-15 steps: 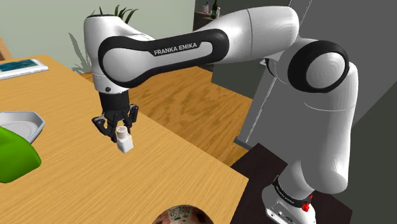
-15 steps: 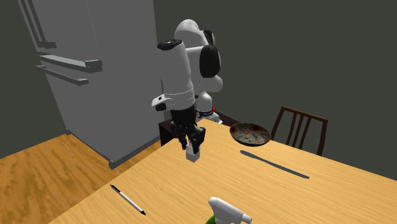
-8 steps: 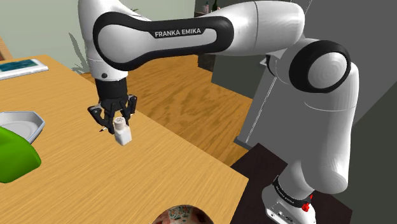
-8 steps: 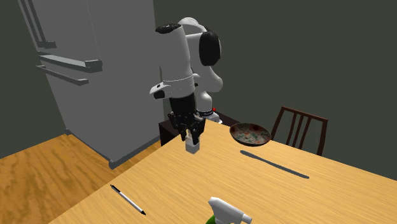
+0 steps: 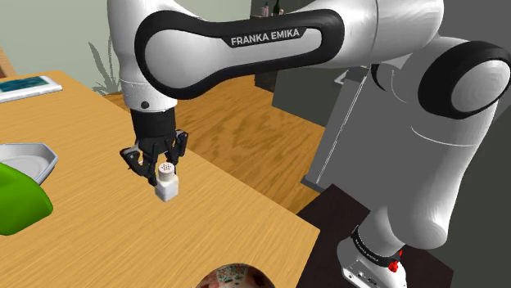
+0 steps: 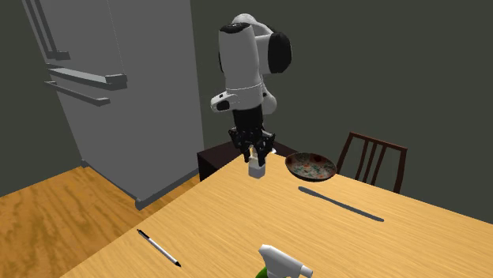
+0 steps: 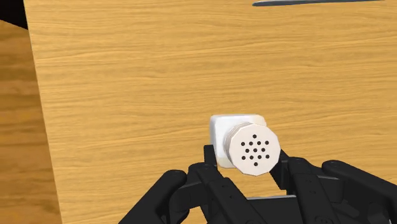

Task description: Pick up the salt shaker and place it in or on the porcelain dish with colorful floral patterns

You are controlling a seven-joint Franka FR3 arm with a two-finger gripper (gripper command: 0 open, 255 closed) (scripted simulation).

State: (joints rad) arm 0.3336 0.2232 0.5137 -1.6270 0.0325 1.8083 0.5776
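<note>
The white salt shaker [image 5: 166,183] [image 6: 257,168] [image 7: 245,143], a square body with a round perforated cap, hangs above the wooden table. My black gripper [image 5: 159,168] [image 6: 254,153] [image 7: 247,168] is shut on it just below the cap. The floral dish [image 6: 310,167], a round bowl with red and green patterns, sits near the table's edge to the second exterior view's right of the shaker. Its rim [image 5: 233,276] peeks in at the shoulder view's bottom edge.
A long dark utensil [image 6: 340,204] [image 7: 318,3] lies in front of the dish. A pen [image 6: 158,247] and a spray bottle [image 6: 283,264] sit at the near end in the second exterior view. A green object [image 5: 18,200] and white tray [image 5: 29,157] are at the shoulder view's left. A chair [image 6: 373,160] stands behind the table.
The arm has swung the held shaker toward the dish, moving right in the second exterior view, with the grip unchanged.
</note>
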